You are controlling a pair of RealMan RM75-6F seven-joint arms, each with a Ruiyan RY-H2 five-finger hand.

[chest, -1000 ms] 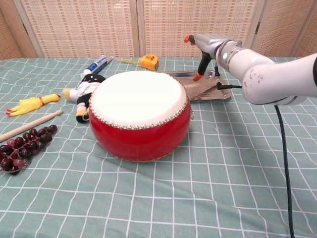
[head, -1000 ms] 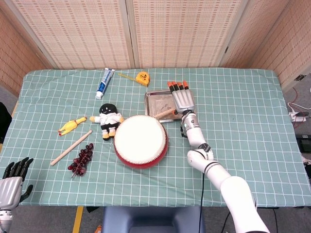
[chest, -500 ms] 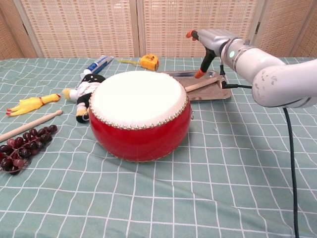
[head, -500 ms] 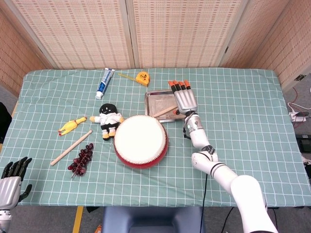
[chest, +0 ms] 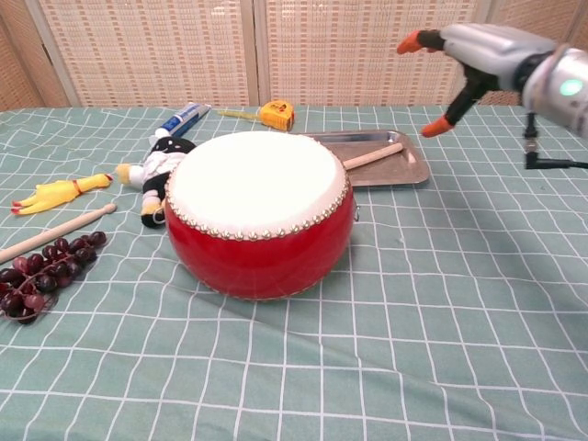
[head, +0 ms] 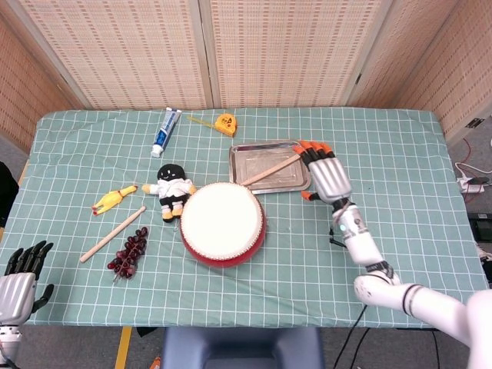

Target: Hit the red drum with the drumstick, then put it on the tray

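Head view: wooden drumstick [head: 269, 170] lying diagonally in the rectangular metal tray [head: 258, 150] behind the round red drum [head: 223, 224]; empty right hand [head: 326, 174], fingers spread, just beyond the tray's right edge; left hand [head: 18, 277], fingers apart, off the table's front-left corner.

The head view looks steeply down from above the near edge of the table [head: 400, 138], facing the far screen wall and taking in the whole tabletop. The chest view sits lower, but well above the table, looking obliquely down across the cloth, so close that the red drum [chest: 260, 220] fills its middle. Both views share the drum, the tray [head: 269, 166] behind it, the doll [chest: 156, 165], the grapes [head: 129, 252] at left and the raised right hand [chest: 478, 55].
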